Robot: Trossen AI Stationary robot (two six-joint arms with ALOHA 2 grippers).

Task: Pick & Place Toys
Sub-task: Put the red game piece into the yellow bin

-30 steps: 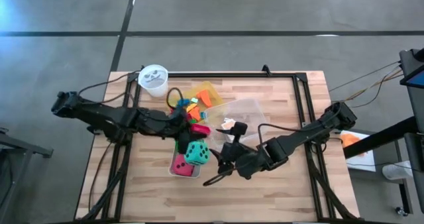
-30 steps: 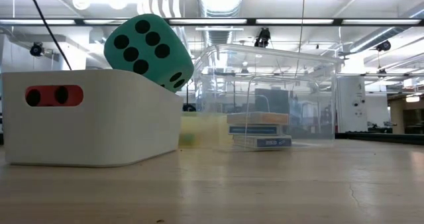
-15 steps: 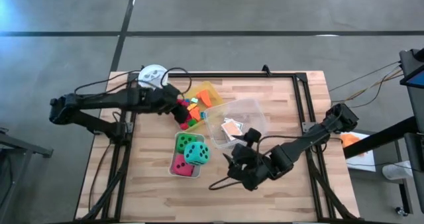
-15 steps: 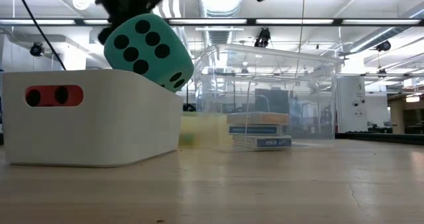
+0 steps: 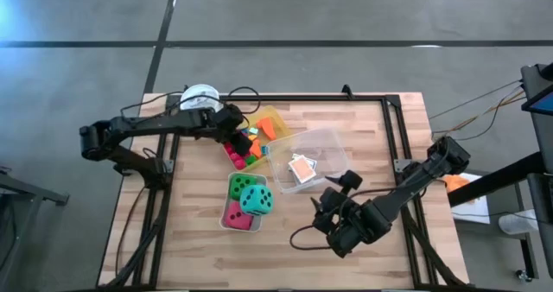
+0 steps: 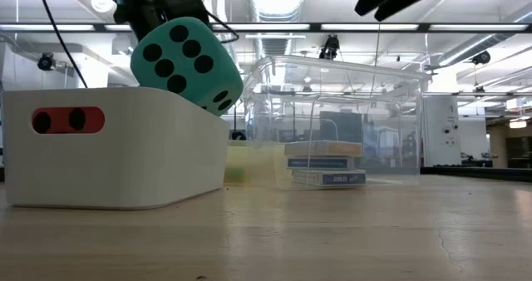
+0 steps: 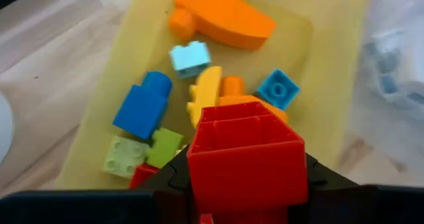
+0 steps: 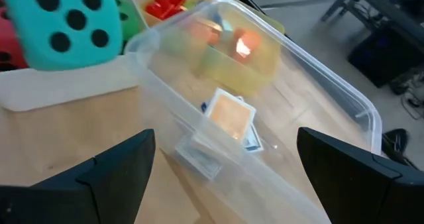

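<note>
Red block [image 7: 246,154] clamped in left pincer [image 7: 242,184] above yellow tray [image 7: 331,91].

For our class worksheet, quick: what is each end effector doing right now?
Left end effector: closed on a red block, above the yellow tray.
Right end effector: open, empty, facing the clear box.

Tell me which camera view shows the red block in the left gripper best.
The left wrist view: the red block fills the picture between the fingers. The high view shows only a red speck at the left gripper; the low and right wrist views do not show it clearly.
</note>
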